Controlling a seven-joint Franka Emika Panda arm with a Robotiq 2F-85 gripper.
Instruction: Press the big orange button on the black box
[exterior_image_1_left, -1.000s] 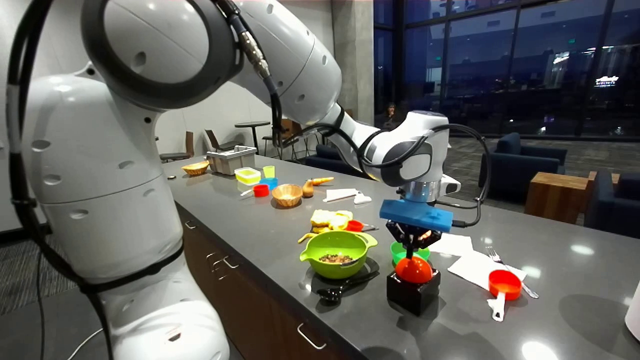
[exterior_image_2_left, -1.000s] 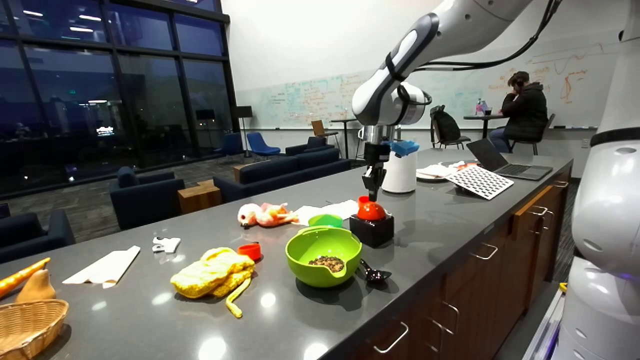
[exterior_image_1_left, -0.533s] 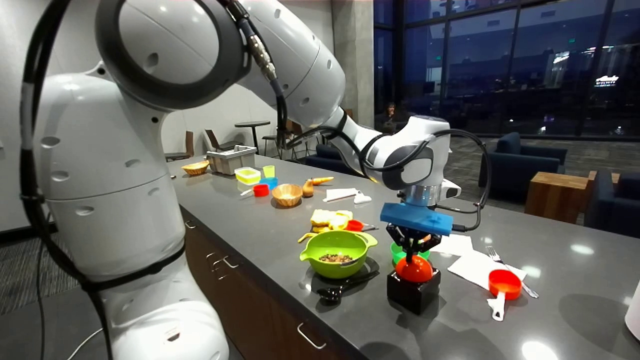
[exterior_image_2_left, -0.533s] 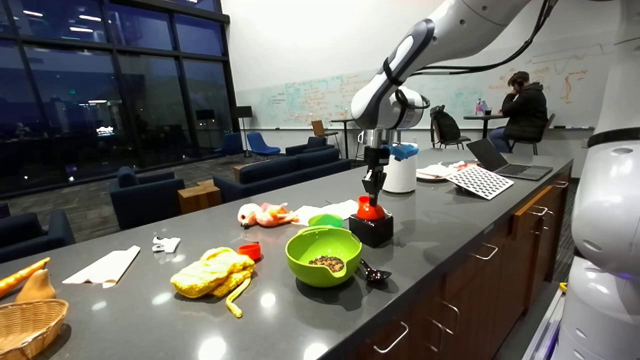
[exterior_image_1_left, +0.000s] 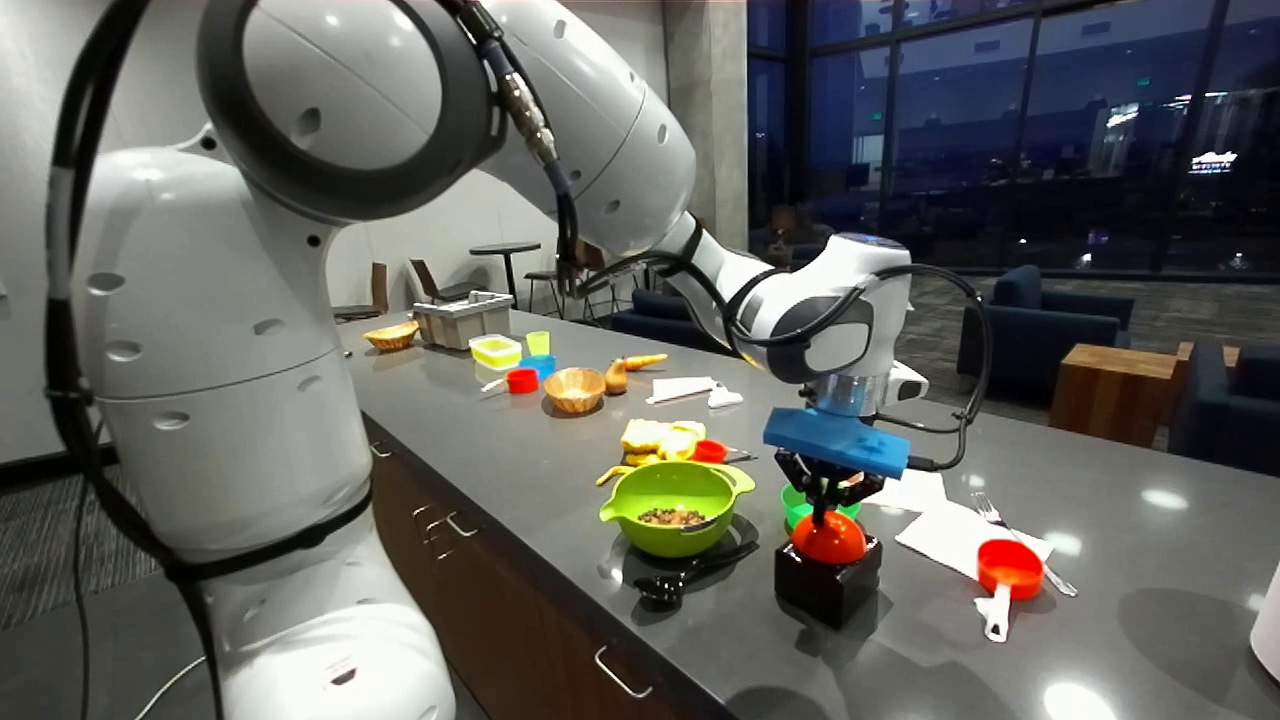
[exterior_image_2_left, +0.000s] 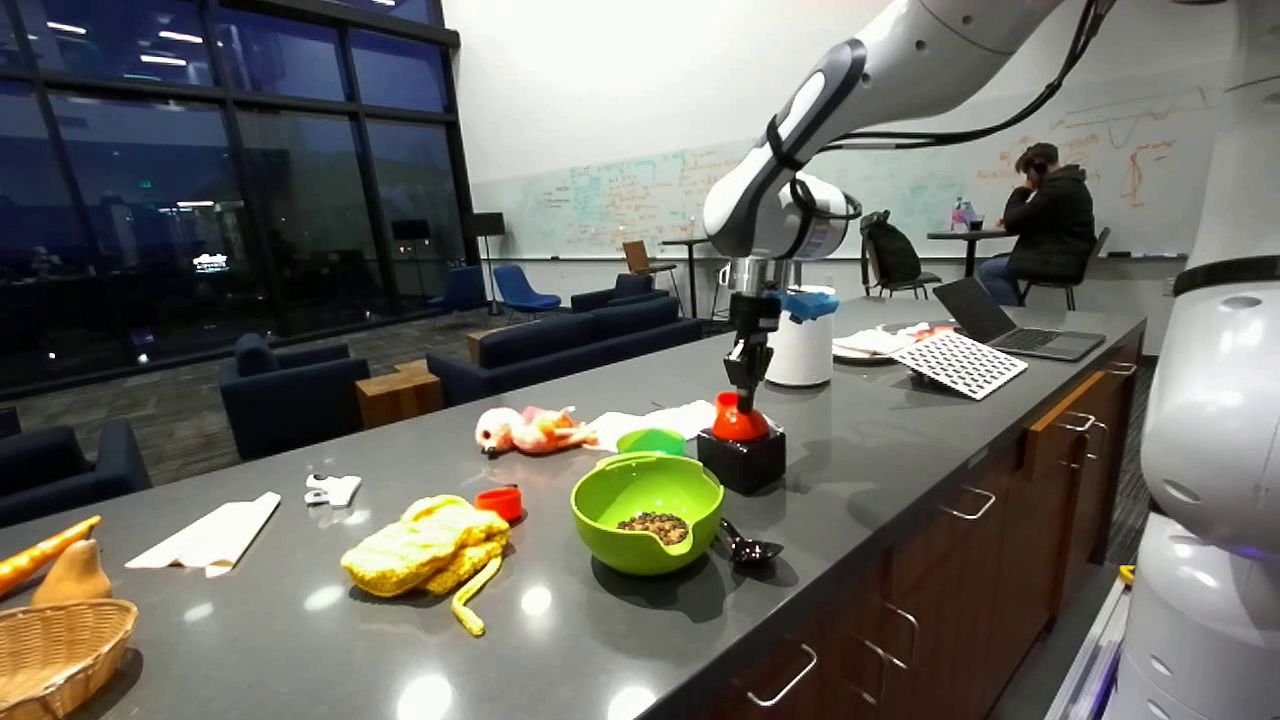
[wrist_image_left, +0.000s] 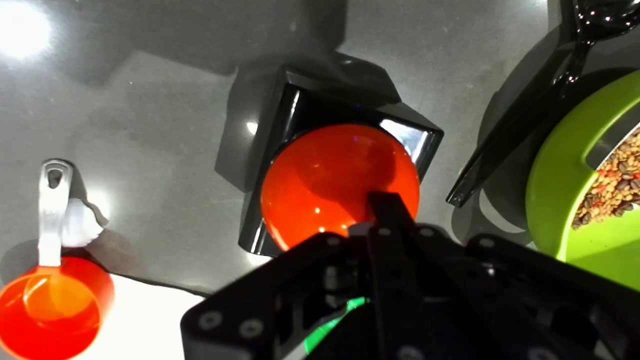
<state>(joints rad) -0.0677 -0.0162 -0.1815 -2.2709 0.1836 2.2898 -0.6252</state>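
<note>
While the pressed-together gripper (exterior_image_1_left: 820, 516) touches it, the orange button (wrist_image_left: 327, 172) faces upward from its black box (exterior_image_1_left: 826, 590).

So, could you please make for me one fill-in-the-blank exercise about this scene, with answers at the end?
Below the gripper, the big orange button sits on a box coloured ____.
In the wrist view, the lime-green bowl is cut off by the picture's ____ edge.
In an exterior view, the laptop is ____, not closed.

Missing words: black; right; open.
</note>
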